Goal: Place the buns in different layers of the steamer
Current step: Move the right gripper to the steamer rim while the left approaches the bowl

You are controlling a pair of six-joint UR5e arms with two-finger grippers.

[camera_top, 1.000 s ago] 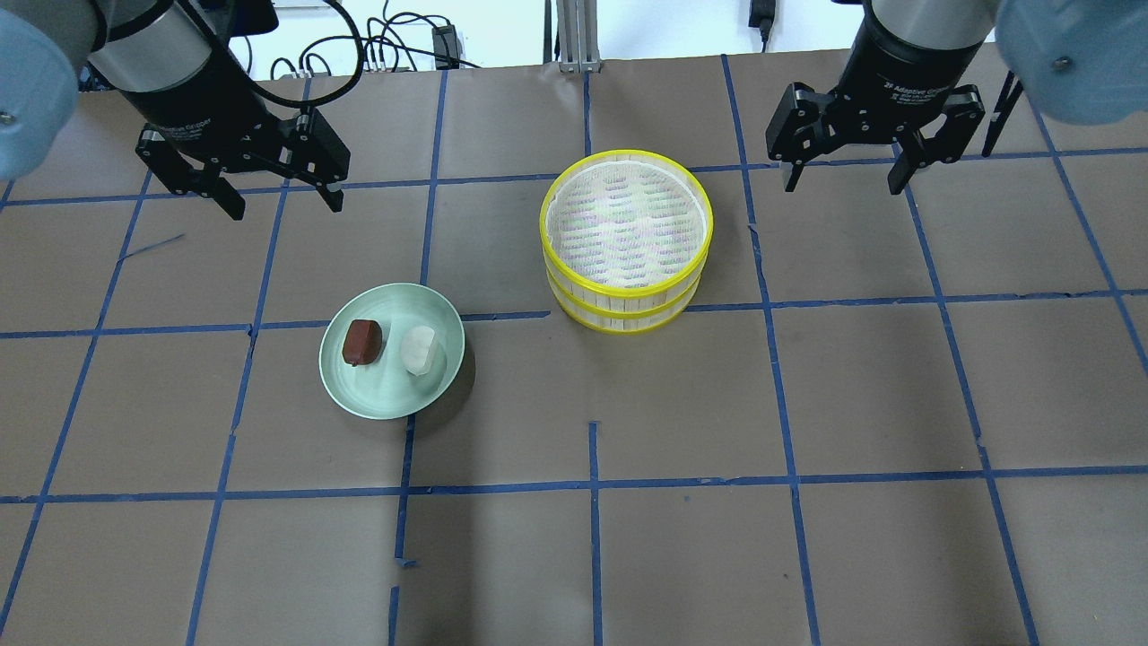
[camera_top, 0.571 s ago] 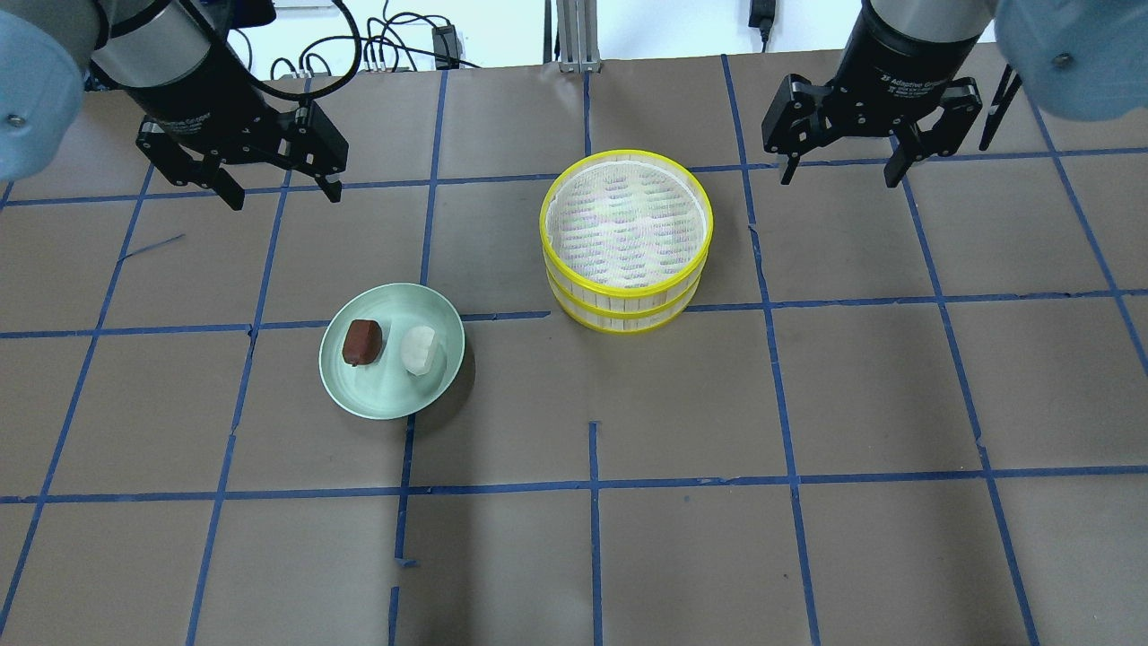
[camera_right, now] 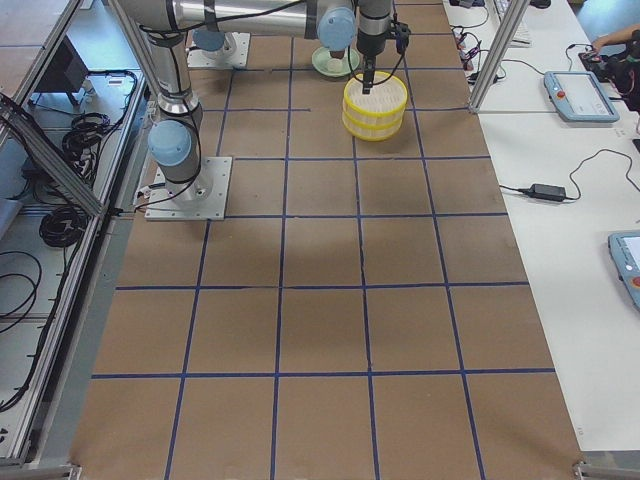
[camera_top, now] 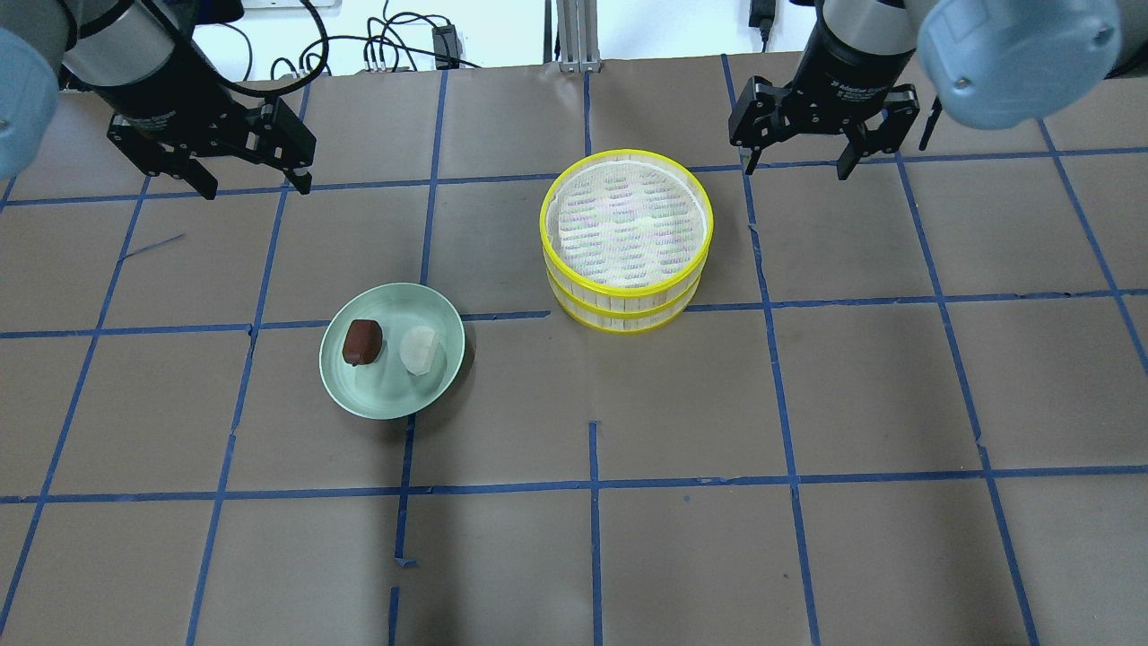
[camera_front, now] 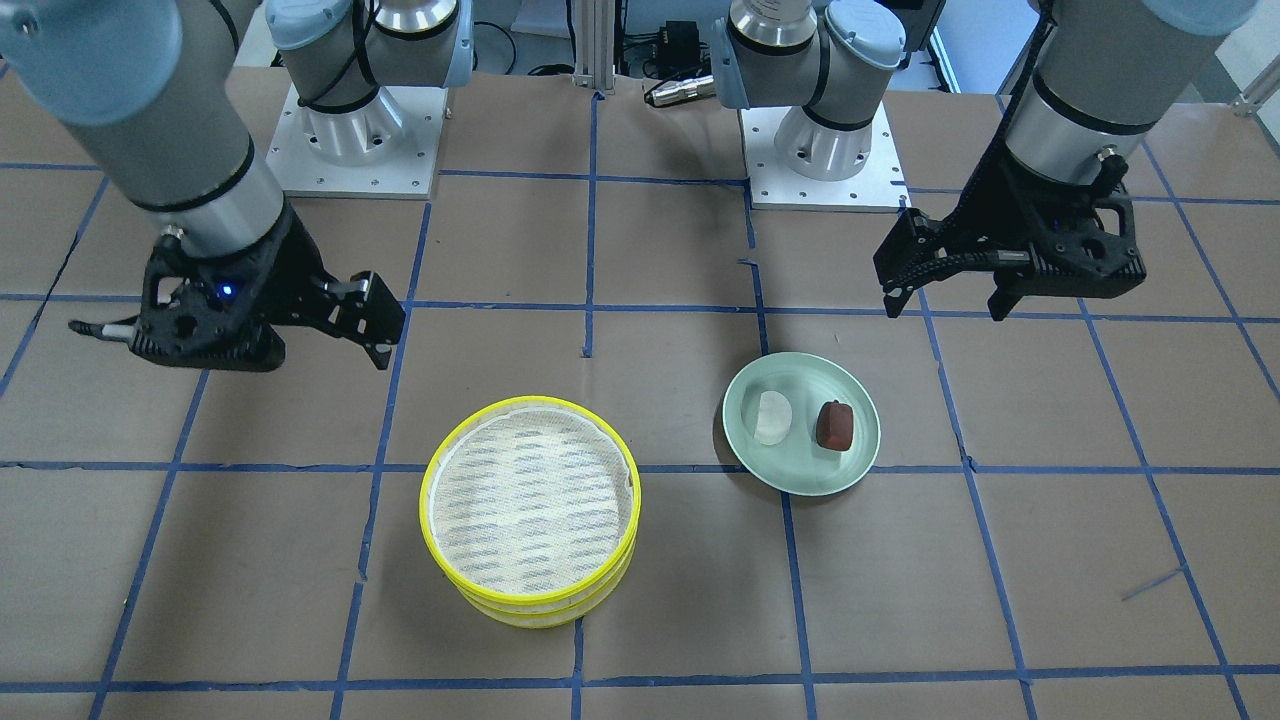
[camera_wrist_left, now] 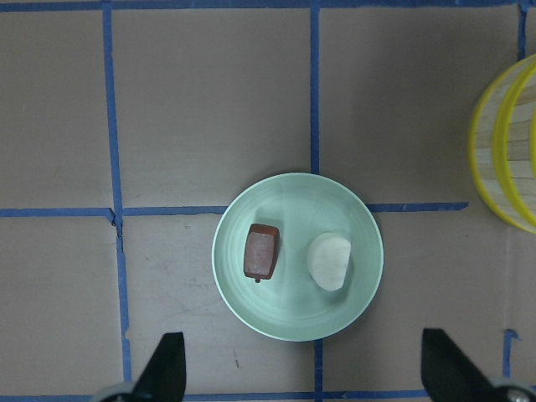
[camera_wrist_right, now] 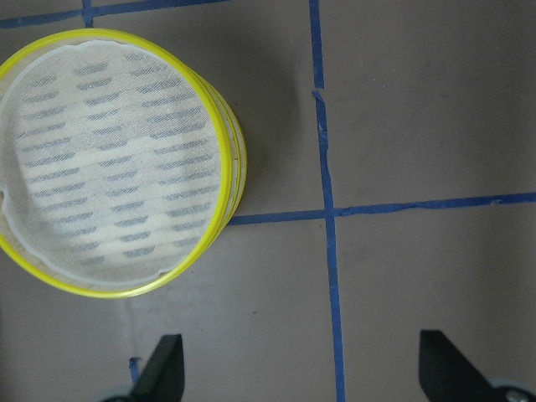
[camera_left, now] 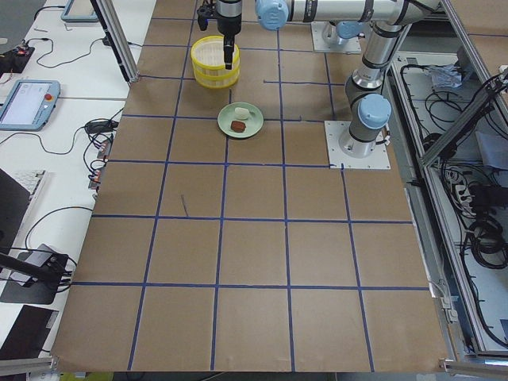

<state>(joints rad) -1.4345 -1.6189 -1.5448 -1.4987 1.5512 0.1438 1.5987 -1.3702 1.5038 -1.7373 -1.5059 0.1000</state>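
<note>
A white bun (camera_top: 419,349) and a reddish-brown bun (camera_top: 361,342) lie side by side on a pale green plate (camera_top: 392,399). They also show in the left wrist view, the white bun (camera_wrist_left: 330,260) to the right of the brown bun (camera_wrist_left: 260,250). The steamer (camera_top: 626,220) is a stack of two yellow-rimmed layers, and its top tray is empty. My left gripper (camera_top: 258,188) is open and empty, high above the table behind the plate. My right gripper (camera_top: 795,169) is open and empty, just right of the steamer's far edge (camera_wrist_right: 219,142).
The brown paper table (camera_top: 592,556) carries a grid of blue tape lines. Cables and a metal post (camera_top: 574,36) lie beyond the far edge. The robot bases (camera_front: 820,150) stand behind the plate and steamer in the front-facing view.
Both grippers have moved left and slightly farther back in the overhead view, the right one closer to the steamer. Both stay open. Buns, plate and steamer have not moved.
</note>
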